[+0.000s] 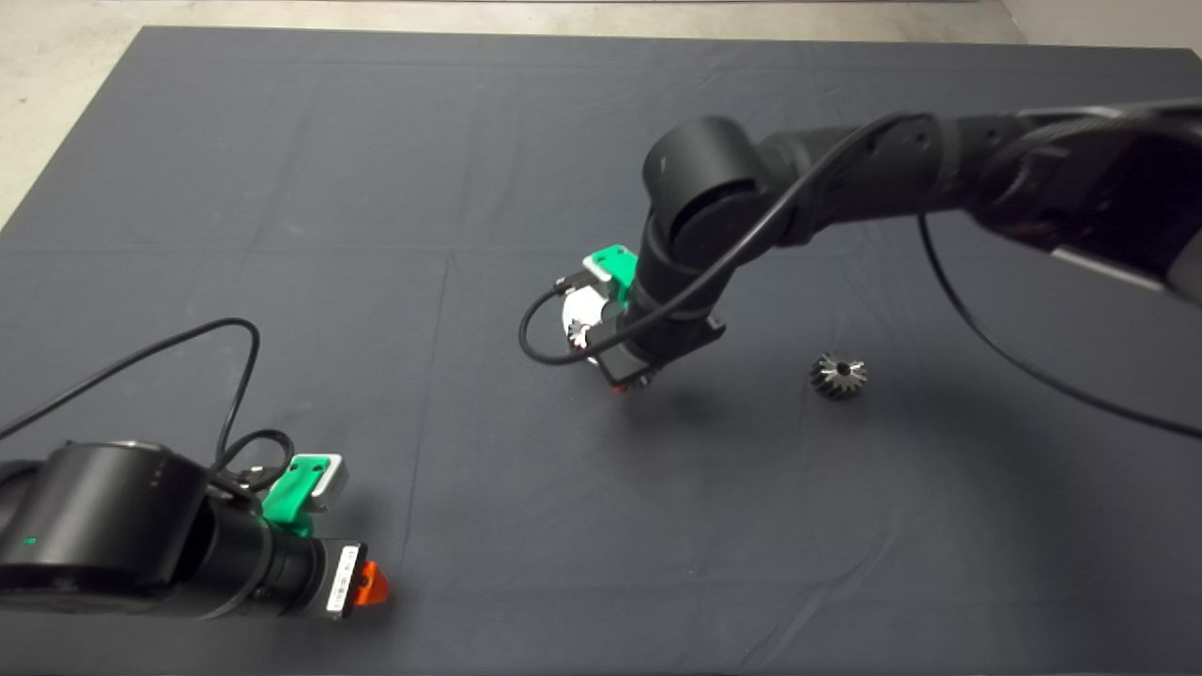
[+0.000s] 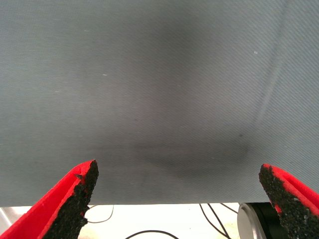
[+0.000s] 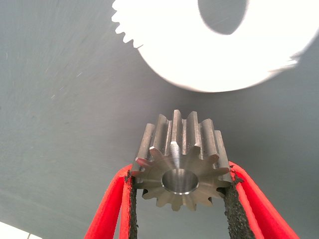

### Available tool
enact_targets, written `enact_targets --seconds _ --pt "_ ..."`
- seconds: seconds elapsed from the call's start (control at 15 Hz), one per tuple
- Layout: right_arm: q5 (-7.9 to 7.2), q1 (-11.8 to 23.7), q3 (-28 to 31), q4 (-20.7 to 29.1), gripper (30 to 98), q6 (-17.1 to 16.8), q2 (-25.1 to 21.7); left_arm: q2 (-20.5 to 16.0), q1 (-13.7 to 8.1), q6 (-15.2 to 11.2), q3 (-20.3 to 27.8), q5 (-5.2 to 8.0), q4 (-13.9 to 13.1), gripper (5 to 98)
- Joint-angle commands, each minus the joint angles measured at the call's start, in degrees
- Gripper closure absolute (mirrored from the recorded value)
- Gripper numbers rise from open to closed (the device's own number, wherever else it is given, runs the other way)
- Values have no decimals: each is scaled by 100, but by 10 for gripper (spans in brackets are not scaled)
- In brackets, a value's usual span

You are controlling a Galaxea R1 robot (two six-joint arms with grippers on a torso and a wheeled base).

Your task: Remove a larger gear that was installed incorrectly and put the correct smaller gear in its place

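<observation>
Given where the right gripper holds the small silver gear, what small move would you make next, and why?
Probably ease the right gripper toward the large white disc on the dark mat: it is shut on the small shiny silver steel gear, which sits just short of the disc. The dark grey bevel gear already lies apart.

white disc edge-cropped, overexposed

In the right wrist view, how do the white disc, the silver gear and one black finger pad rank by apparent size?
Largest: the white disc, though the picture edge cuts it off.
Middle: the silver gear, held in the right gripper; it is nearer the camera, so its true size is unsure.
Smallest: the black finger pad.
</observation>
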Motion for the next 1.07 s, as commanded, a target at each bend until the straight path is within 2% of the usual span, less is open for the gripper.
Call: enact_targets --seconds 0.0,0.2,0.33,0.6,0.8,1.0 --pt "-599 641 954 203 935 371 -601 -356 20 -131 403 237 72 197" --pt "-608 614 705 99 936 349 -690 -465 20 -122 518 237 63 197" --pt "-609 420 320 54 936 282 -664 -421 20 -122 518 237 63 197" --pt "-608 324 -909 104 933 -389 -351 -413 20 -113 518 237 55 197" --pt "-591 386 -1453 728 934 -761 -32 -404 19 -113 509 228 55 197" --pt "-599 447 -1560 990 937 -807 31 -388 20 -113 509 237 55 197"
